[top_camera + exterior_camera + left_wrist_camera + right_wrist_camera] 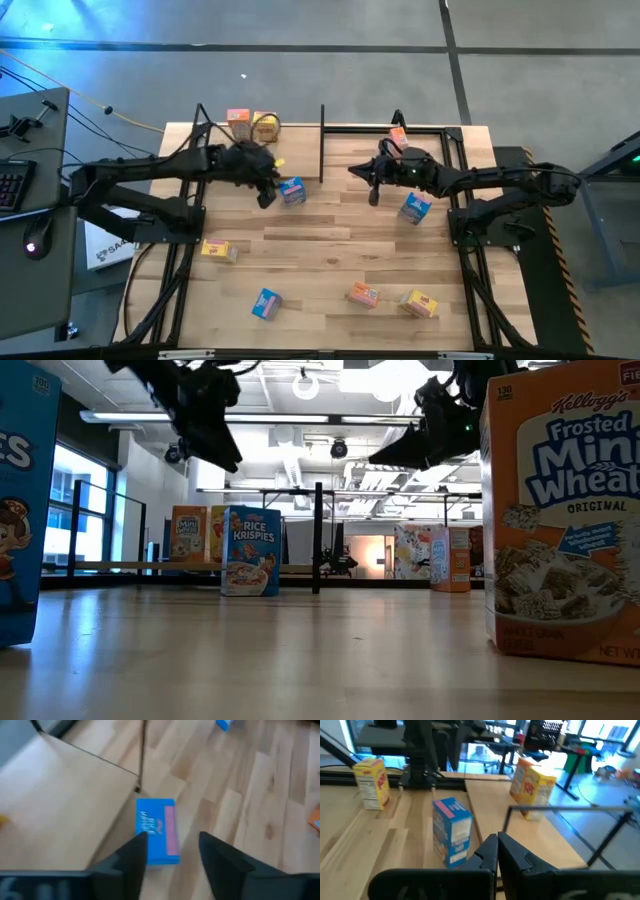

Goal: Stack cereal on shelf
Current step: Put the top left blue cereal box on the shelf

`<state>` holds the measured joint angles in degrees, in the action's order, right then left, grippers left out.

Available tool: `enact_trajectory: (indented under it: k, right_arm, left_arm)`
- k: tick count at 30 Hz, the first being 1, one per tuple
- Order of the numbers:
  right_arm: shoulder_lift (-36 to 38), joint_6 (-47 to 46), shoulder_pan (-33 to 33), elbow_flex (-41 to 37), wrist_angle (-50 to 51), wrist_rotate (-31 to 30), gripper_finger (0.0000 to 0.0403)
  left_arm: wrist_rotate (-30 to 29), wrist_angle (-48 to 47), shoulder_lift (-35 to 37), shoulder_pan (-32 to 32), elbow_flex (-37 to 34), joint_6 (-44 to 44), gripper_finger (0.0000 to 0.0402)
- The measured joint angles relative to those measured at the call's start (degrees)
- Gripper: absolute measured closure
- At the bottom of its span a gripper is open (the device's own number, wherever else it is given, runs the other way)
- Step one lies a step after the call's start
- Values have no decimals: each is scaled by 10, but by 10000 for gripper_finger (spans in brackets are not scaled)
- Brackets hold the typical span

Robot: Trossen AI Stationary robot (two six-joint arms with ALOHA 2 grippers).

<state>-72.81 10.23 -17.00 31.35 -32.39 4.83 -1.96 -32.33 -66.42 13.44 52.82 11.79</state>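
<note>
An upright blue cereal box (292, 190) stands on the tabletop just in front of the shelf's middle post (322, 140). It also shows in the low view (250, 550) and the left wrist view (157, 830). My left gripper (266, 190) hovers open above and beside it (172, 855), well clear of it in the low view (212, 435). My right gripper (375, 188) is shut and empty (496, 852), raised over the table near a second blue box (415, 208). An orange box (238, 122) and a yellow box (265, 126) stand on the shelf's left bay. Another orange box (398, 135) stands in the right bay.
Loose boxes stand on the tabletop: yellow (218, 250), blue (266, 303), orange (364, 295) and yellow (420, 303). The shelf's black frame and pale base board (60, 810) run along the far edge. Bare table lies between the two arms.
</note>
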Motion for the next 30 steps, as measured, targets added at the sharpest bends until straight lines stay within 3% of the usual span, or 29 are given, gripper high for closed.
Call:
enact_trajectory:
  k: [5,10,19,30]
  right_arm:
    - [9,7,2,1,13,3,403]
    - [19,8,2,1,33,3,403]
    - [23,12,2,1,39,14,403]
    - [23,12,2,1,39,17,403]
  left_arm:
    - [-6,-68,-67,-7,59,30,155]
    - [-8,-118,-140,3,108,16,122]
    - [-4,-150,-217,12,153,-16,115]
    - [-2,-157,-236,16,153,-43,125]
